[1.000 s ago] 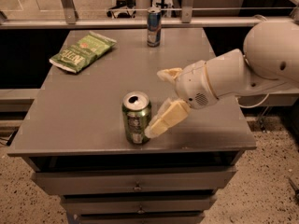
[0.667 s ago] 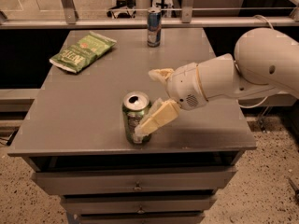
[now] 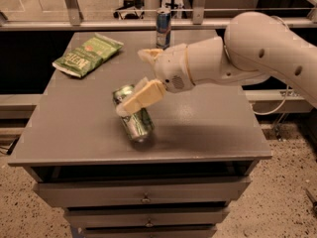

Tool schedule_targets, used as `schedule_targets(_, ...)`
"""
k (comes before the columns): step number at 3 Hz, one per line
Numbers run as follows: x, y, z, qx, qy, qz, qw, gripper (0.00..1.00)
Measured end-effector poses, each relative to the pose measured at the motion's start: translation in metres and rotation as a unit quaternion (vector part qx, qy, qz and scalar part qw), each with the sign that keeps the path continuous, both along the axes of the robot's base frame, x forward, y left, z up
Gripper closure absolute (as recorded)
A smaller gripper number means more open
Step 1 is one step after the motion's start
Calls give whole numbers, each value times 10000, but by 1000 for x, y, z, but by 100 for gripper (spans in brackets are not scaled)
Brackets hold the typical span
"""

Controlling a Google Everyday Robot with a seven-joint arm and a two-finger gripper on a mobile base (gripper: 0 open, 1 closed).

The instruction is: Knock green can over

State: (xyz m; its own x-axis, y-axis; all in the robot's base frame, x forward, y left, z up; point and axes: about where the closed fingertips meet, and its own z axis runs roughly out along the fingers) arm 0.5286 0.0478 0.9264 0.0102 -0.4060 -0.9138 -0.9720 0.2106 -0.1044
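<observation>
The green can [image 3: 134, 122] is near the front middle of the grey table [image 3: 208, 128]. It is tipped over, its silver top pointing back left and its base toward the front edge. My gripper [image 3: 132, 82] is open with its fingers spread wide. The lower finger [image 3: 141, 98] lies across the can's upper side and touches it. The upper finger [image 3: 148, 54] is free in the air above the table. The white arm reaches in from the right.
A flat green snack bag [image 3: 87, 55] lies at the table's back left. A slim blue-and-silver can [image 3: 163, 27] stands upright at the back middle edge. Drawers sit below the tabletop. A rail runs behind the table.
The arm has swept left and its lower finger has pushed the green can from upright to tipped over toward the back left.
</observation>
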Motion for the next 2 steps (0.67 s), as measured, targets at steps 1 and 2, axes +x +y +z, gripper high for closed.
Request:
schedule_targets(1, 25, 30, 25, 373, 32, -98, 9993, 0)
schedule_targets(2, 30, 26, 26, 514, 98, -185, 9985, 0)
